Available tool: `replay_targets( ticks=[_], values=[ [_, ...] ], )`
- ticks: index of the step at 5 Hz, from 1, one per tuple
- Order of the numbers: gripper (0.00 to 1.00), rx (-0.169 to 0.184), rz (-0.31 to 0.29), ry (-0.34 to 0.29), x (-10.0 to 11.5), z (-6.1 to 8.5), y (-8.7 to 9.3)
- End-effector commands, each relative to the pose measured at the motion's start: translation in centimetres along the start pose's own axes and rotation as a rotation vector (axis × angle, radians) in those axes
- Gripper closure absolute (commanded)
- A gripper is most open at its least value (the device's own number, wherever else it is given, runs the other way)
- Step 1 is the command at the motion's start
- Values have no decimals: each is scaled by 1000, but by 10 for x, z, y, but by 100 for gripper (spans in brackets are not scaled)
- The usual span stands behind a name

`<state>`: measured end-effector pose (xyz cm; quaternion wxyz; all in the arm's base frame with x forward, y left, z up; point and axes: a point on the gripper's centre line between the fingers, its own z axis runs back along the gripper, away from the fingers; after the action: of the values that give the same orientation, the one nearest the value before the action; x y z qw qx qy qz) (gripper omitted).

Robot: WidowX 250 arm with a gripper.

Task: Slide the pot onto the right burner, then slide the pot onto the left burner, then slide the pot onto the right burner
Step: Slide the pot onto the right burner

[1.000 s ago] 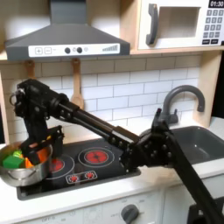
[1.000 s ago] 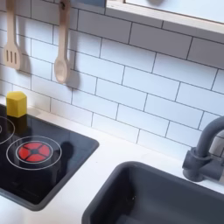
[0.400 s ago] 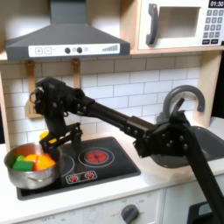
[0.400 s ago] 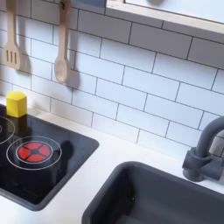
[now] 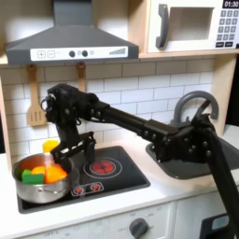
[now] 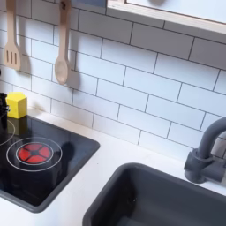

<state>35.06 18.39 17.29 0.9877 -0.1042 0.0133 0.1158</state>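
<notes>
Pot (image 5: 39, 177) of orange, green and yellow toy food sits on the stovetop (image 5: 121, 177) at the first exterior view's left, covering one burner, with the other ringed burner (image 5: 104, 167) bare beside it. Over the past second the arm has moved across at the same height, and its gripper (image 5: 73, 147) now straddles the rim, fingers spread apart and empty. That open gripper is dragging the pot right by its rim, with the slide still going on. In the second exterior view, the solid-centred burner (image 6: 35, 153) lies bare near a yellow block (image 6: 16, 105), beneath a white tiled wall (image 6: 132, 79), beside a dark sink (image 6: 168, 199).
</notes>
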Motion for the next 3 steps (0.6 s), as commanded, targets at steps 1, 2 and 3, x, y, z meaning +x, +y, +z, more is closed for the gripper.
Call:
replay_targets(
  ticks=[1, 2, 3],
  values=[
    [0, -9, -36, -4, -5, -6, -17],
    [0, -4, -70, -4, -10, -9, -25],
    [0, -7, -85, -8, -16, -8, -30]
  ],
)
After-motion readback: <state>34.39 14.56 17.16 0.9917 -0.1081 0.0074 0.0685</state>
